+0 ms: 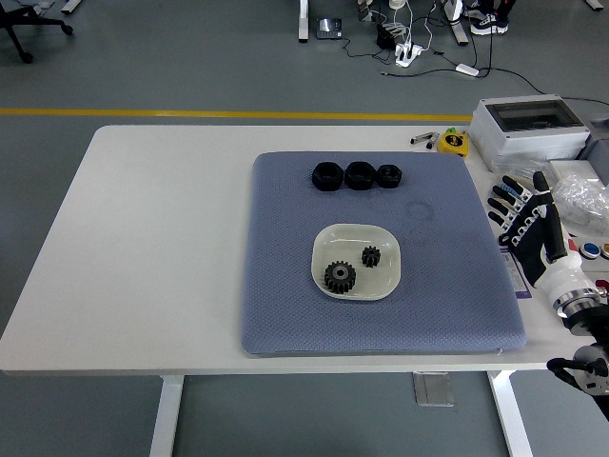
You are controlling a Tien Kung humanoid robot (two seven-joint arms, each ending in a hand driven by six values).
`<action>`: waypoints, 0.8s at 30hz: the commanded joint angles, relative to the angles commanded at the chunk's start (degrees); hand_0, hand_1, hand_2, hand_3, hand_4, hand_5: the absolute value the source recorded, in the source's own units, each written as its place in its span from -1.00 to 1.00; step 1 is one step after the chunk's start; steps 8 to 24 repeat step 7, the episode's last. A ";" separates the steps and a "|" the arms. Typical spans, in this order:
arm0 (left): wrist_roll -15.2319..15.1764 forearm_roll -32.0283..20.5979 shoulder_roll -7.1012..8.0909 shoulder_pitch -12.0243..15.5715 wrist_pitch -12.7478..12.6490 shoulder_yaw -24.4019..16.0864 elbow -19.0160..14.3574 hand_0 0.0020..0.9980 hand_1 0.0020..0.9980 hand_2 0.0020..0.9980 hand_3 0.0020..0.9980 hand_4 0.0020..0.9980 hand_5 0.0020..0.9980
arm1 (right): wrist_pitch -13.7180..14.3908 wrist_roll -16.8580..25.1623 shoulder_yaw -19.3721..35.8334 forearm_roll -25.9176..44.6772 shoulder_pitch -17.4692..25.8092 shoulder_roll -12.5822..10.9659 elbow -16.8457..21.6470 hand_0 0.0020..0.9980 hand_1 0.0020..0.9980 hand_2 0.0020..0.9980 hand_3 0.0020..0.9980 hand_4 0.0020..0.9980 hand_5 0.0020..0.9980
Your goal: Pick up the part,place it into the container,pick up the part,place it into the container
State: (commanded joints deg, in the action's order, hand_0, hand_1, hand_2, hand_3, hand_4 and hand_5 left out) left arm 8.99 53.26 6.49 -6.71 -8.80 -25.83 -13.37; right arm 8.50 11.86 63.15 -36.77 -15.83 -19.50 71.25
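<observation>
White table (pixel 162 238) | right robot hand (pixel 525 217) upright beside blue mat (pixel 285 286); fingers spread, empty

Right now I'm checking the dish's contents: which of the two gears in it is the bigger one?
The gear at the near left of the dish is bigger; the small gear lies farther back, to its right.

Pretty bright, even overhead light, hardly any shadows on the white rectangular table (pixel 152 238). Everything's sharp, just a soft sheen on the glossy cream square dish (pixel 335 238).
</observation>
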 joint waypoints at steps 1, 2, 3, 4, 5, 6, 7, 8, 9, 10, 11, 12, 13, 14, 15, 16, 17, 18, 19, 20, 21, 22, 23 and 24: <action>0.02 0.07 -0.01 0.00 0.00 -0.04 0.00 0.39 0.40 0.47 0.29 0.33 0.34 | -0.02 -0.06 -0.01 -0.04 0.00 0.00 -0.01 0.70 0.71 0.80 0.81 1.00 0.95; 0.03 0.14 -0.01 0.01 0.02 -0.06 0.00 0.39 0.40 0.47 0.29 0.33 0.34 | -0.06 -0.12 -0.03 -0.07 0.00 0.00 -0.03 0.70 0.71 0.80 0.81 1.00 0.95; 0.04 0.21 -0.01 0.02 0.03 -0.07 0.00 0.39 0.40 0.47 0.29 0.33 0.34 | -0.11 -0.22 -0.07 -0.13 0.01 0.00 -0.05 0.70 0.71 0.80 0.81 1.00 0.95; 0.05 0.25 -0.01 0.04 0.04 -0.08 -0.01 0.39 0.40 0.47 0.29 0.33 0.34 | -0.13 -0.30 -0.10 -0.18 0.03 0.00 -0.08 0.70 0.71 0.80 0.81 1.00 0.95; 0.05 0.28 -0.02 0.05 0.05 -0.10 0.00 0.39 0.40 0.48 0.29 0.33 0.34 | -0.15 -0.33 -0.11 -0.19 0.04 0.00 -0.09 0.59 0.68 0.80 0.81 1.00 0.94; 0.07 0.30 -0.02 0.08 0.05 -0.12 -0.01 0.39 0.40 0.48 0.29 0.33 0.34 | -0.15 -0.35 -0.12 -0.21 0.06 0.00 -0.11 0.59 0.68 0.80 0.81 1.00 0.94; 0.08 0.37 -0.01 0.11 0.07 -0.12 -0.02 0.39 0.40 0.48 0.29 0.33 0.34 | -0.13 -0.34 -0.13 -0.22 0.09 0.02 -0.11 0.59 0.68 0.80 0.81 1.00 0.94; 0.08 0.37 -0.01 0.11 0.07 -0.12 -0.02 0.39 0.40 0.48 0.29 0.33 0.34 | -0.13 -0.34 -0.13 -0.22 0.09 0.02 -0.11 0.59 0.68 0.80 0.81 1.00 0.94; 0.08 0.37 -0.01 0.11 0.07 -0.12 -0.02 0.39 0.40 0.48 0.29 0.33 0.34 | -0.13 -0.34 -0.13 -0.22 0.09 0.02 -0.11 0.59 0.68 0.80 0.81 1.00 0.94; 0.08 0.37 -0.01 0.11 0.07 -0.12 -0.02 0.39 0.40 0.48 0.29 0.33 0.34 | -0.13 -0.34 -0.13 -0.22 0.09 0.02 -0.11 0.59 0.68 0.80 0.81 1.00 0.94; 0.08 0.37 -0.01 0.11 0.07 -0.12 -0.02 0.39 0.40 0.48 0.29 0.33 0.34 | -0.13 -0.34 -0.13 -0.22 0.09 0.02 -0.11 0.59 0.68 0.80 0.81 1.00 0.94; 0.08 0.37 -0.01 0.11 0.07 -0.12 -0.02 0.39 0.40 0.48 0.29 0.33 0.34 | -0.13 -0.34 -0.13 -0.22 0.09 0.02 -0.11 0.59 0.68 0.80 0.81 1.00 0.94; 0.08 0.37 -0.01 0.11 0.07 -0.12 -0.02 0.39 0.40 0.48 0.29 0.33 0.34 | -0.13 -0.34 -0.13 -0.22 0.09 0.02 -0.11 0.59 0.68 0.80 0.81 1.00 0.94; 0.08 0.37 -0.01 0.11 0.07 -0.12 -0.02 0.39 0.40 0.48 0.29 0.33 0.34 | -0.13 -0.34 -0.13 -0.22 0.09 0.02 -0.11 0.59 0.68 0.80 0.81 1.00 0.94; 0.08 0.37 -0.01 0.11 0.07 -0.12 -0.02 0.39 0.40 0.48 0.29 0.33 0.34 | -0.13 -0.34 -0.13 -0.22 0.09 0.02 -0.11 0.59 0.68 0.80 0.81 1.00 0.94; 0.08 0.37 -0.01 0.11 0.07 -0.12 -0.02 0.39 0.40 0.48 0.29 0.33 0.34 | -0.13 -0.34 -0.13 -0.22 0.09 0.02 -0.11 0.59 0.68 0.80 0.81 1.00 0.94; 0.08 0.37 -0.01 0.11 0.07 -0.12 -0.02 0.39 0.40 0.48 0.29 0.33 0.34 | -0.13 -0.34 -0.13 -0.22 0.09 0.02 -0.11 0.59 0.68 0.80 0.81 1.00 0.94; 0.08 0.37 -0.01 0.11 0.07 -0.12 -0.02 0.39 0.40 0.48 0.29 0.33 0.34 | -0.13 -0.34 -0.13 -0.22 0.09 0.02 -0.11 0.59 0.68 0.80 0.81 1.00 0.94; 0.08 0.37 -0.01 0.11 0.07 -0.12 -0.02 0.39 0.40 0.48 0.29 0.33 0.34 | -0.13 -0.34 -0.13 -0.22 0.09 0.02 -0.11 0.59 0.68 0.80 0.81 1.00 0.94; 0.08 0.37 -0.01 0.11 0.07 -0.12 -0.02 0.39 0.40 0.48 0.29 0.33 0.34 | -0.13 -0.34 -0.13 -0.22 0.09 0.02 -0.11 0.59 0.68 0.80 0.81 1.00 0.94; 0.08 0.37 -0.01 0.11 0.07 -0.12 -0.02 0.39 0.40 0.48 0.29 0.33 0.34 | -0.13 -0.34 -0.13 -0.22 0.09 0.02 -0.11 0.59 0.68 0.80 0.81 1.00 0.94; 0.08 0.37 -0.01 0.11 0.07 -0.12 -0.02 0.39 0.40 0.48 0.29 0.33 0.34 | -0.13 -0.34 -0.13 -0.22 0.09 0.02 -0.11 0.59 0.68 0.80 0.81 1.00 0.94; 0.08 0.37 -0.01 0.11 0.07 -0.12 -0.02 0.39 0.40 0.48 0.29 0.33 0.34 | -0.13 -0.34 -0.13 -0.22 0.09 0.02 -0.11 0.59 0.68 0.80 0.81 1.00 0.94; 0.08 0.37 -0.01 0.11 0.07 -0.12 -0.02 0.39 0.40 0.48 0.29 0.33 0.34 | -0.13 -0.34 -0.13 -0.22 0.09 0.02 -0.11 0.59 0.68 0.80 0.81 1.00 0.94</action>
